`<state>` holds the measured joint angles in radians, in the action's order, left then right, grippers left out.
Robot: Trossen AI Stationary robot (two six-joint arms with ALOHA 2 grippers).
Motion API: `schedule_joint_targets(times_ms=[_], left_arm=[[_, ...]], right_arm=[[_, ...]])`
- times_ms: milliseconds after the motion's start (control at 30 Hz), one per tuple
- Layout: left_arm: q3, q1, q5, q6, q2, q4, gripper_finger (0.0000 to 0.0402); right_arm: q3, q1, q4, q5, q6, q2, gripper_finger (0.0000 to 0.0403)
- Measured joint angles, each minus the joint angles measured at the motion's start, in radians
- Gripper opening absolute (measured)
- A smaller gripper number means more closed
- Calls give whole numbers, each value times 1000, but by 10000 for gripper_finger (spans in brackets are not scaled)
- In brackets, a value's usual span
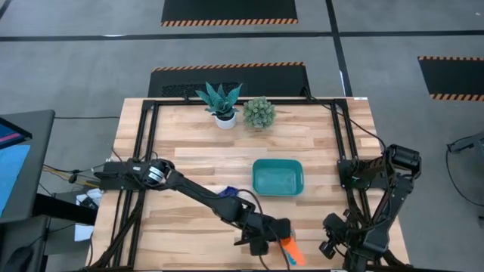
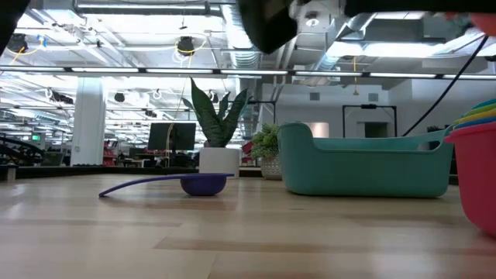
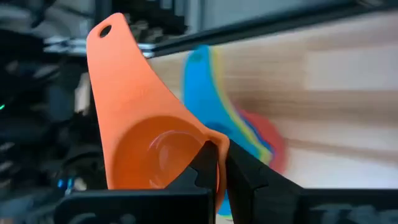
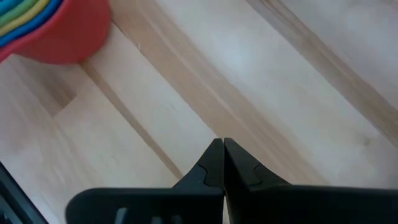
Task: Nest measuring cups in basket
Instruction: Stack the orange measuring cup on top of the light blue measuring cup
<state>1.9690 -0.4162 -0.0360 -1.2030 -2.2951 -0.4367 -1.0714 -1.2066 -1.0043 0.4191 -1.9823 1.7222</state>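
Table [image 1: 189,151]: wooden top, plants at the far edge.
Basket [image 1: 277,177]: teal, sits empty mid-table, toward the right.
Left gripper [image 3: 219,163]: near front edge, fingers pinched tight on the orange cup [image 3: 149,140], lifted over the stack.
Cup stack [image 4: 43,25]: red one outermost, by the front edge.
Purple cup [image 2: 203,184]: alone on the wood, left of the basket.
Right gripper [image 4: 222,158]: clamped closed, holding nothing, parked at the front right.

Grey floor [image 1: 91,68] with striped black mats [image 1: 229,10]; ceiling strip lights [image 2: 116,70].
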Motion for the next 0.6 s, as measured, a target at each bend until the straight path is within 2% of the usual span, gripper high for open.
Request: schedule_joint_targets(times_ms=[67,433,600], left_arm=[[-1,0,-5,-46,0,-29,0],[-2,38,-6,-96,0,-40,0],[-2,41,-95,-100,0,-40,0]], right_arm=[[0,-4,1,0,-1,0,13],[0,-4,2,-1,-8,0,13],[0,-4,3,-1,-3,0,13]])
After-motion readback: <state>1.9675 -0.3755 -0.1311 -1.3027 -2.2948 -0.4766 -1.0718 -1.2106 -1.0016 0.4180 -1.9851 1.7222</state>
